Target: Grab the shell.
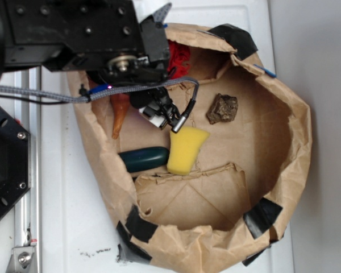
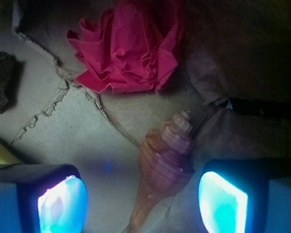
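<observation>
Shell [image 2: 164,160] between open hand [image 2: 143,199].

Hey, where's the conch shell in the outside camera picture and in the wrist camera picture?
Exterior: the shell lies at upper left inside the paper bag, mostly hidden under the arm, its tail pointing down.
Wrist: lower centre, between the open gripper's fingers, nearer the right one.
Shared landmark: the red cloth beyond the shell's spire.

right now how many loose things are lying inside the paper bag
5: the shell between the open pincer fingers, red cloth ball beyond it, brown rock, yellow sponge, dark green object beside it. The arm may hide more.
</observation>
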Controlling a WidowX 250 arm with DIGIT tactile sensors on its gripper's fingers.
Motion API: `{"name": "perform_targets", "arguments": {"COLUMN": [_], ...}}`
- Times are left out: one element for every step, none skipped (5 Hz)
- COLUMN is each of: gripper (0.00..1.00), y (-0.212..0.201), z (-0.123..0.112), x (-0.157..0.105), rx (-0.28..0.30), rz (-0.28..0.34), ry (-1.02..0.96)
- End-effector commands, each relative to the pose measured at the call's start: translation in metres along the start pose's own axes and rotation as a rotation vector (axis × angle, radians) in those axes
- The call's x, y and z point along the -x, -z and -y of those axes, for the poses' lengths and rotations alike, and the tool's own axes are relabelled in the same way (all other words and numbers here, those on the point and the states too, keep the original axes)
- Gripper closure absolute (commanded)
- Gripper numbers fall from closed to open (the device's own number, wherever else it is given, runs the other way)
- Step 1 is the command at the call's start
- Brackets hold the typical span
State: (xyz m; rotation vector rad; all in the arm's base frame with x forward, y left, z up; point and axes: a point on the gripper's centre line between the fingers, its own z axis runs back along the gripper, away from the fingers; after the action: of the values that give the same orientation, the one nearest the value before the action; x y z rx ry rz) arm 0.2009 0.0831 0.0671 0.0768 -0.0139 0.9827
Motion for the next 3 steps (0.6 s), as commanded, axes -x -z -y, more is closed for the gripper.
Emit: {"name": "perform_targets", "arguments": {"gripper": [0.0,0.0,0.0], "y": [-0.002,0.003,0.018], "z": [-0.024,-0.026,-0.028], "x": [-0.023,-0.024,-0.028], "rx": [0.015,0.027,0.113], "rz": [0.021,0.035,0.033], "ry": [-0.073,-0.068,-0.065]}}
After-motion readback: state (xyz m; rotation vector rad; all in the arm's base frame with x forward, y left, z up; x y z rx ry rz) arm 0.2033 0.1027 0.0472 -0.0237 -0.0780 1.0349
